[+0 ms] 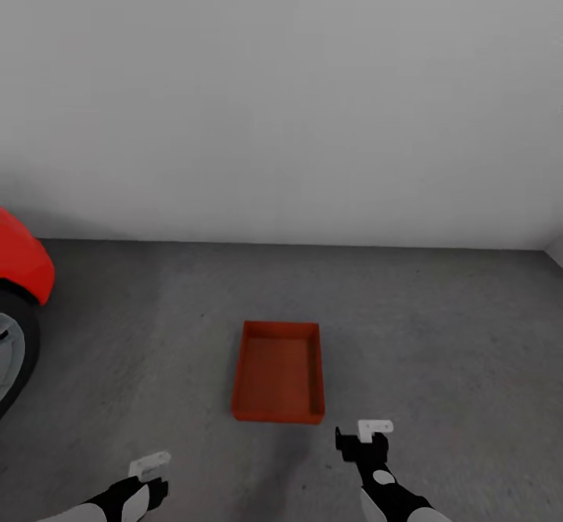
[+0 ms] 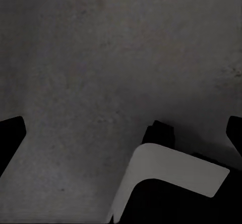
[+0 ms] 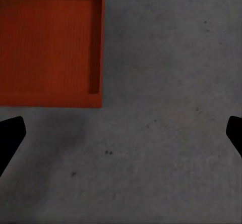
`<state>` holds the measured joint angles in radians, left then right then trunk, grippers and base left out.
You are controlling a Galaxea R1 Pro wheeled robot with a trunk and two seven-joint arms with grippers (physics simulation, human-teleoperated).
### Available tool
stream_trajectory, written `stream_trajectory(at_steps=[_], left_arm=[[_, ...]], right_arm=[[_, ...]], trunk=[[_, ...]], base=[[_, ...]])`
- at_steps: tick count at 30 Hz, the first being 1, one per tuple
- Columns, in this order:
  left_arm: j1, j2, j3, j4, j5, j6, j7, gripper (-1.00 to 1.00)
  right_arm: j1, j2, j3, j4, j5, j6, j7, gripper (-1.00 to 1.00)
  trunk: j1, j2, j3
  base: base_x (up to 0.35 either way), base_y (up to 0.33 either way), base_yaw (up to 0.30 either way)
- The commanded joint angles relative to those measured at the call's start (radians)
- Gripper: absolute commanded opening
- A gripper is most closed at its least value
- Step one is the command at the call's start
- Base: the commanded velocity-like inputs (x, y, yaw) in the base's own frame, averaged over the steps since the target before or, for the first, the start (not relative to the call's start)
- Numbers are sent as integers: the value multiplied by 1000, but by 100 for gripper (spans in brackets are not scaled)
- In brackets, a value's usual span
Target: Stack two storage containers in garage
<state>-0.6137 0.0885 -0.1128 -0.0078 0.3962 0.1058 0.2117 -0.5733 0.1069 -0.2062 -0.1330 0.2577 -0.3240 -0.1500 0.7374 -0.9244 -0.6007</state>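
Observation:
A red-orange open-topped storage container [image 1: 277, 373] lies flat on the dark grey garage floor [image 1: 438, 334], its long side running away from me. Nothing is inside it. In the right wrist view the container [image 3: 48, 47] has one corner showing, with bare floor [image 3: 166, 133] beside it. My right gripper [image 1: 362, 445] hovers just short of the container's near right corner, open and empty, apart from the box. Further back, off the near left corner, my left gripper [image 1: 154, 481] is open and empty over bare floor [image 2: 101, 57].
A red car [image 1: 22, 262] with a dark tyre [image 1: 14, 350] stands at the left edge. A plain white wall [image 1: 281, 99] closes the space behind the container. In the left wrist view, a white angled plate [image 2: 171, 176] on a black part lies below the gripper.

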Motion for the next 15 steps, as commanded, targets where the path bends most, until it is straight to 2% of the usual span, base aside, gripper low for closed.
stream_trajectory(at_steps=[1, 8, 15], left_arm=[[1, 7, -9, 2, 17, 4, 2, 100], [3, 14, -9, 9, 32, 2, 0, 100], [3, 13, -9, 8, 30, 1, -3, 100]], right_arm=[[-1, 0, -7, 6, 11, -3, -3, 100], [0, 2, -7, 17, 12, -1, -1, 100], [0, 2, -6, 18, 12, 0, 0, 100]], trunk=[[0, -1, 1], [0, -1, 9], [0, -1, 10]], base=[[0, 0, 0], [0, 0, 0], [0, 0, 0]])
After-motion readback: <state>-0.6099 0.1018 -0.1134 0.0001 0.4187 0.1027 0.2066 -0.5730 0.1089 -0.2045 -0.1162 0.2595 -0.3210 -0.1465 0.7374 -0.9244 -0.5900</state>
